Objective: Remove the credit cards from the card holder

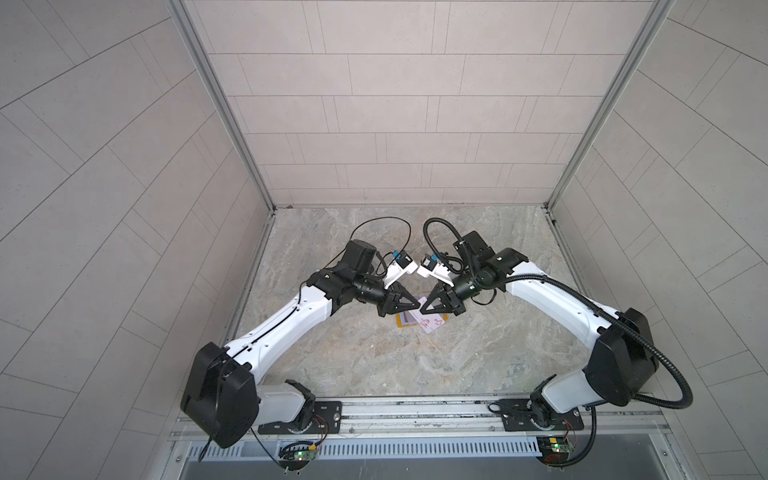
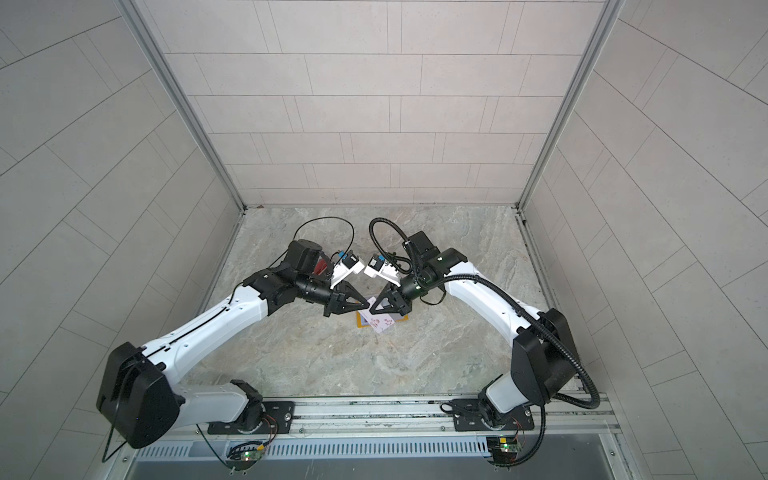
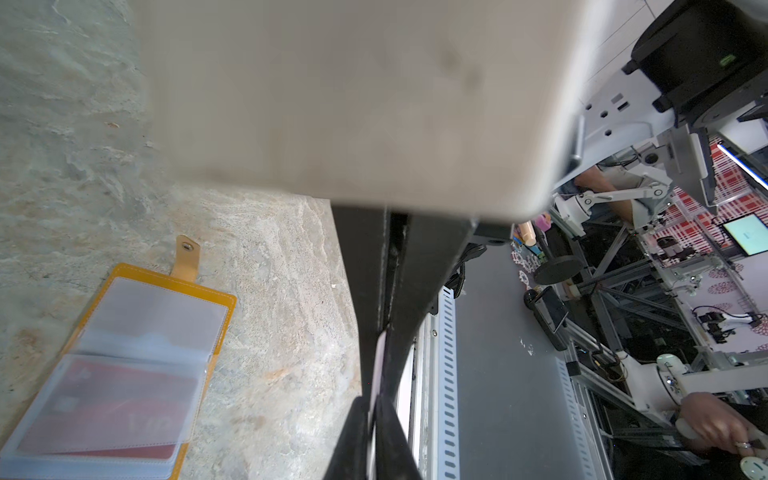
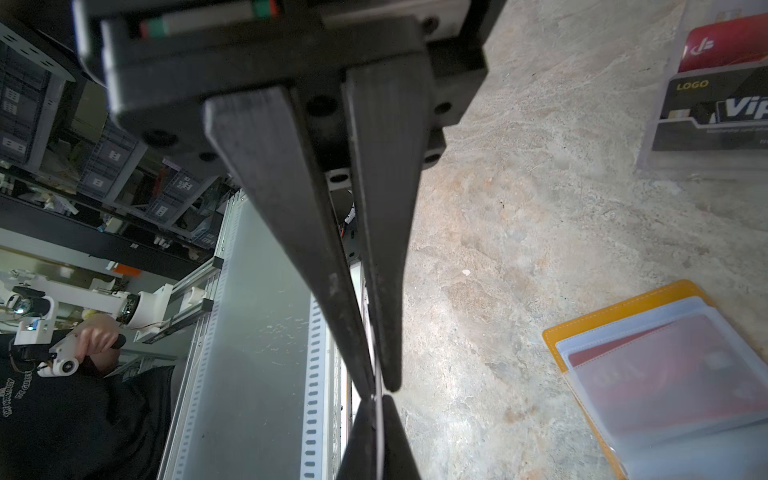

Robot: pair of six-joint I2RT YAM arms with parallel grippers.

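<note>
The whitish card with pink marks (image 1: 434, 323) is out of its sleeve and hangs over the card holder (image 1: 402, 323), overlapping it in both top views; whether its lower edge touches the holder I cannot tell; the holder itself lies open and flat on the marble table (image 4: 519, 208), snap tab out to one side, and a red card (image 3: 112, 407) sits in one of its clear sleeves, not yet drawn; my left pincer (image 1: 410, 306) and my right pincer (image 1: 422, 311) meet tip to tip just above the holder, each closed right down on that same whitish card, which shows in both wrist views only as a thin pale edge running between the fingers (image 4: 365, 291); so I judge the step in hand to be a handover of this card from one pincer to the other, with both gripping at once; further from the holder stands a clear box (image 4: 673, 168) with a red and a black card in it, likely where drawn cards go; next, I think, one pincer must let go cleanly without tugging the card askew, the other carries it to the box, and then the red card's sleeve needs pinning while that card is slid out.
</note>
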